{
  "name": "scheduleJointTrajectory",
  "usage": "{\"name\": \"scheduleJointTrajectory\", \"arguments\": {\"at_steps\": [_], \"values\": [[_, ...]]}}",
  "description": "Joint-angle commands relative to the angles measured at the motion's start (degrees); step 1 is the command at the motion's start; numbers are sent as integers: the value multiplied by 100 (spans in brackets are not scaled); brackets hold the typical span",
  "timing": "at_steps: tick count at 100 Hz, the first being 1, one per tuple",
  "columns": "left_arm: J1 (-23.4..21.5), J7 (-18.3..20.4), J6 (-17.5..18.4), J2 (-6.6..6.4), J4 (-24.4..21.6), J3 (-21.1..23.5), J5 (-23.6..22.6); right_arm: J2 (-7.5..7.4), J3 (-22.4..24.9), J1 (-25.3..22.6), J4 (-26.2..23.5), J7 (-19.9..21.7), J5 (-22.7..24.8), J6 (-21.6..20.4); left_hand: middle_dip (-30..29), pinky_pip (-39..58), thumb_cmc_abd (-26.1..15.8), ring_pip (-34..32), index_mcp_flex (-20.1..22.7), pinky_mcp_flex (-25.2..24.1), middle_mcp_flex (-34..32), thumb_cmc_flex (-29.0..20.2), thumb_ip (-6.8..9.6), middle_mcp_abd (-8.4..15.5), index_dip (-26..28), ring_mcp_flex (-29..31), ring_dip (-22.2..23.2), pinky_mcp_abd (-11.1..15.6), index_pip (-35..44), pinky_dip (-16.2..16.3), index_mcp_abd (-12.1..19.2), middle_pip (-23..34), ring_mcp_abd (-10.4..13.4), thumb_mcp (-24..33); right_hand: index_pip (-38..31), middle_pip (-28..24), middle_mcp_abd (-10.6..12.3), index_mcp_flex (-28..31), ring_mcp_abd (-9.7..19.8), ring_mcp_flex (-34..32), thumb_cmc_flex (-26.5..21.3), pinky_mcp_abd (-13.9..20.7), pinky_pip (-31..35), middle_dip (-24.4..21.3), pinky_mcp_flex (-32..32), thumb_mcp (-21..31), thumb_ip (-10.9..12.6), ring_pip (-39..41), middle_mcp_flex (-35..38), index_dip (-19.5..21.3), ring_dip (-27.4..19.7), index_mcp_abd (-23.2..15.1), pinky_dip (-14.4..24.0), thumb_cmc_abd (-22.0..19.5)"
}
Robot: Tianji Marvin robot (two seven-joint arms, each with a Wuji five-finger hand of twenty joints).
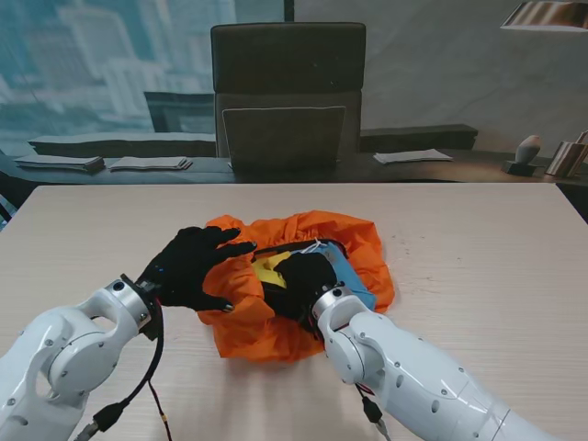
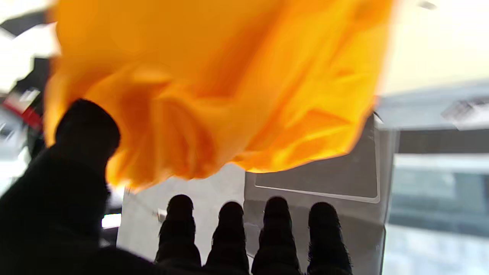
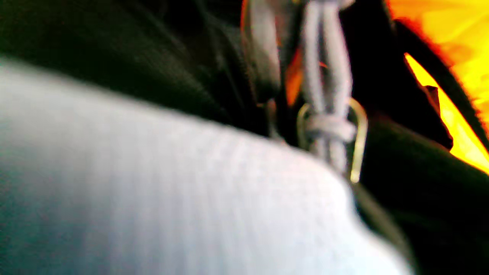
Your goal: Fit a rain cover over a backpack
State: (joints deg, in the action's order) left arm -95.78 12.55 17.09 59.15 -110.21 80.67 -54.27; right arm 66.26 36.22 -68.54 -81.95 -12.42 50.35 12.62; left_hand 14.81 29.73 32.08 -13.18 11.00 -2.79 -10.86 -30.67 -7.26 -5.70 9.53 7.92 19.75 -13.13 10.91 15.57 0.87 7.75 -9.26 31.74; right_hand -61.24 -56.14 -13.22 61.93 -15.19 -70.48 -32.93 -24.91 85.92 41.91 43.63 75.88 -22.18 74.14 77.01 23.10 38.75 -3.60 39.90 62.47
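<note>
On the pale wooden table (image 1: 478,239) the orange rain cover (image 1: 317,241) lies bunched at the centre, wrapped around the blue and yellow backpack (image 1: 354,276), whose face shows through the opening at about 4 o'clock of the heap. The left hand (image 1: 191,266) is above the cover's 9 o'clock edge with its black-gloved fingers (image 2: 276,221) spread apart and straight, holding nothing; its wrist view shows orange fabric (image 2: 214,84) beyond the fingertips. The right hand (image 1: 301,283) presses down at the opening, at about 4 o'clock of the heap; I cannot tell whether its fingers clamp anything. Its wrist view, badly blurred, shows a grey cord (image 3: 324,76) looped through a metal ring (image 3: 357,126).
</note>
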Motion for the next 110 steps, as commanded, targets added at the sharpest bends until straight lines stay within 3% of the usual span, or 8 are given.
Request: {"name": "scheduleJointTrajectory", "arguments": {"at_steps": [1,21,37,51,68,78,88,110], "values": [[19,161,28,36,-88,9,635,3,-68,-2,-95,131,11,2,-71,-492,146,188,-211,-112,285,248,-24,-187,-89,-302,-160,-179,-202,-248,-246,-262,-114,-215,-184,-715,-58,109,585,-439,-510,213,249,119,-37,190,251,935,624,-4,383,-411,-35,-305],[260,402,50,54,86,-305,1803,36,-174,34,-121,151,-31,93,269,-473,-236,88,-199,-113,-49,-277,216,-73,572,78,-145,-197,1122,-202,-298,650,-76,-834,-173,-689,-40,89,610,-441,-520,236,241,115,-43,142,269,897,620,-24,362,-411,-37,-329],[656,1441,-216,-160,90,-642,548,50,-111,-41,-173,44,-59,36,-12,-1167,-49,259,-225,-120,122,33,144,-189,127,-278,-184,-185,344,-395,-668,139,-14,-1027,-147,-634,-22,39,633,-443,-531,238,218,100,-56,96,288,836,622,-72,334,-331,-45,-374],[979,1231,-302,-153,431,-1023,-949,88,50,-217,-242,-92,-238,-50,687,-838,-54,-195,-193,55,-173,-43,179,-129,530,397,180,-239,800,-82,-779,978,11,-756,-114,-475,74,-67,645,-444,-509,246,70,57,-129,-38,322,641,620,-98,264,-298,-100,-506],[1384,-168,-648,-64,1309,-1502,-1340,118,423,-578,-467,-144,-689,-286,2035,121,-479,-1330,1473,75,-2879,-247,275,869,2205,2203,1033,-306,3331,67,943,2558,176,-298,267,157,96,-754,409,-392,-96,350,-326,-66,-865,-440,264,-642,69,-84,-352,-197,-215,-762],[1593,-836,-819,-14,1777,-1754,-1283,144,772,-890,-739,-140,-1118,-391,3085,537,-1186,-2025,2683,147,-4011,-1471,316,1258,2786,2766,1472,-216,4349,252,2439,3098,309,-1517,712,362,-128,-1362,161,491,205,347,-645,-239,-1684,-774,300,-1200,-817,-42,-485,10,-362,-1094],[1617,-1037,-791,7,1979,-1770,-1155,69,1129,-1122,-990,92,-1281,-589,3608,694,-1630,-2017,2620,122,-3986,-1790,286,1335,3767,2711,1435,-206,4236,320,2448,2799,376,-1701,1851,314,-93,-2152,261,1935,883,671,-937,-591,-2800,-1043,1227,-1671,-2300,964,-644,111,-564,-1807],[1161,-1895,-805,202,2188,-1369,-217,-74,2093,-1546,-1224,138,-1190,-1649,2922,1285,-2156,-1684,2069,357,-3845,-2700,260,1204,4947,2729,1088,54,4467,609,2504,2016,445,-2571,1573,442,243,-4382,719,4092,1492,1328,-1509,-1496,-4267,-2335,1347,-2337,-4997,503,-915,-199,-306,-2602]]}}
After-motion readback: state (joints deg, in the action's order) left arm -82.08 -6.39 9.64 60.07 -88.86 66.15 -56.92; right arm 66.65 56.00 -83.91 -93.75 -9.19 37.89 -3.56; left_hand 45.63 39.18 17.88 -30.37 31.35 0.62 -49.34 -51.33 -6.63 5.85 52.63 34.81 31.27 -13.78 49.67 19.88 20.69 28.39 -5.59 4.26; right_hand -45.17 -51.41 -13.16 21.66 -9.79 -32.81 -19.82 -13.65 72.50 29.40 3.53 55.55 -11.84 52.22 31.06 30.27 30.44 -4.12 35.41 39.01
